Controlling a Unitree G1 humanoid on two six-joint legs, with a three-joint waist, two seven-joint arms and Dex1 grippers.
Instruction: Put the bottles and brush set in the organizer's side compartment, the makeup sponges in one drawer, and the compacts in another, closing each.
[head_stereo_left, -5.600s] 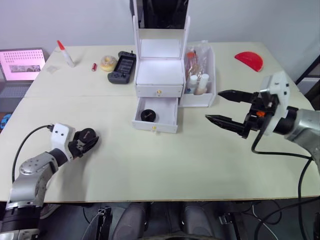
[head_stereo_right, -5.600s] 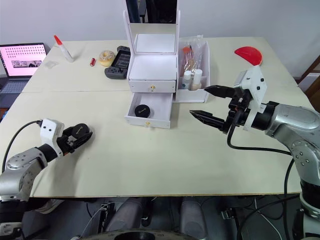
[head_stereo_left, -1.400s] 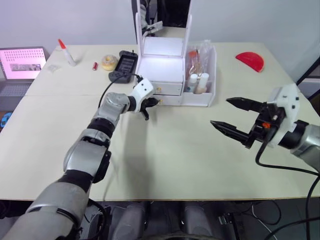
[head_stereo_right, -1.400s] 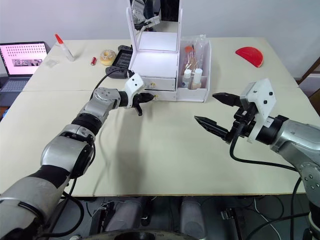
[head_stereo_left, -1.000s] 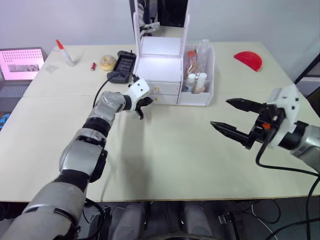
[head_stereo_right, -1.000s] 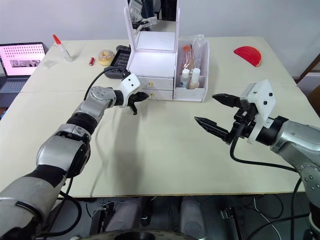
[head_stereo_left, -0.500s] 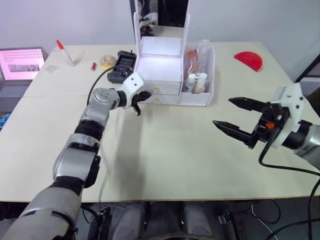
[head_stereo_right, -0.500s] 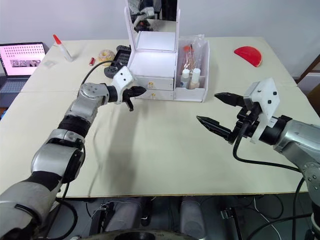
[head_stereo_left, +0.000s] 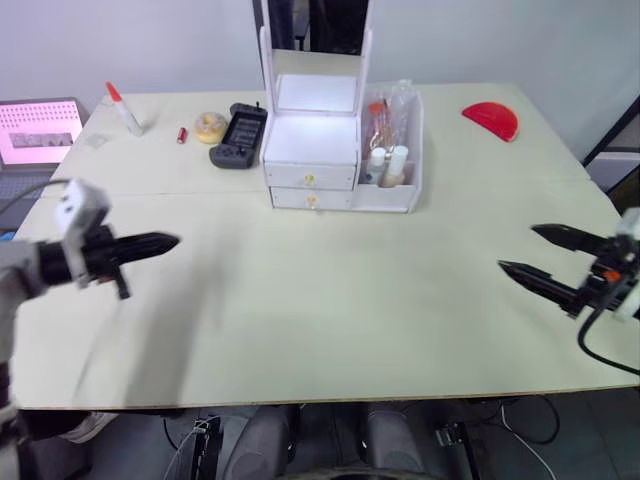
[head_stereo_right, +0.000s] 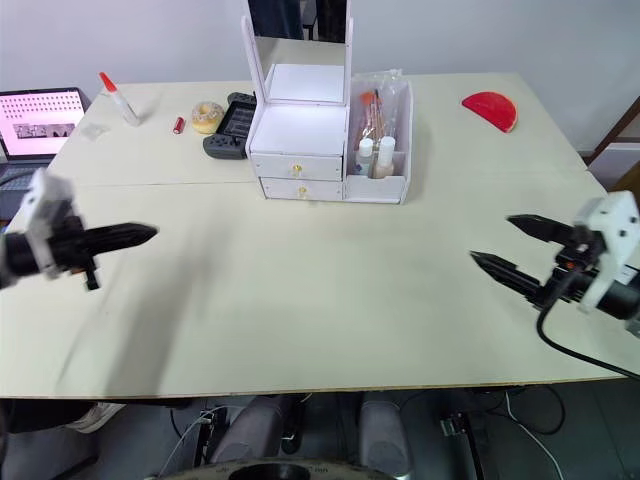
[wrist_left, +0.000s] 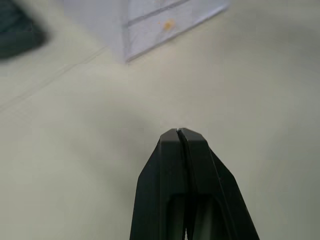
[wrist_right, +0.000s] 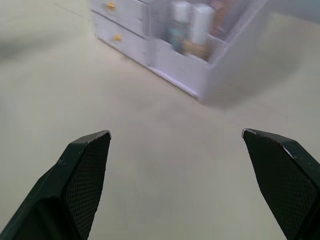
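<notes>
The white organizer (head_stereo_left: 310, 150) stands at the back middle of the table, and both of its drawers (head_stereo_left: 310, 190) are shut. Its clear side compartment (head_stereo_left: 392, 190) holds the bottles (head_stereo_left: 390, 165) and the brush set (head_stereo_left: 383, 115). The makeup sponges and the compacts are out of view. Far to the organizer's left, over bare table, my left gripper (head_stereo_left: 170, 241) is shut and holds nothing. My right gripper (head_stereo_left: 520, 250) stands open near the table's right edge with nothing between its fingers. The right wrist view looks at the organizer (wrist_right: 145, 35) and the bottles (wrist_right: 192, 22).
At the back left are a laptop (head_stereo_left: 40, 125), a glue bottle (head_stereo_left: 120, 105), a small red tube (head_stereo_left: 181, 134), a yellow roll (head_stereo_left: 210, 126) and a black handheld device (head_stereo_left: 240, 135). A red half-disc (head_stereo_left: 491, 120) lies at the back right. A mirror tops the organizer.
The lower drawer, open earlier with a black compact inside, is now shut. My left gripper has pulled back from the drawer fronts to the far left. The right arm has drawn back rightward.
</notes>
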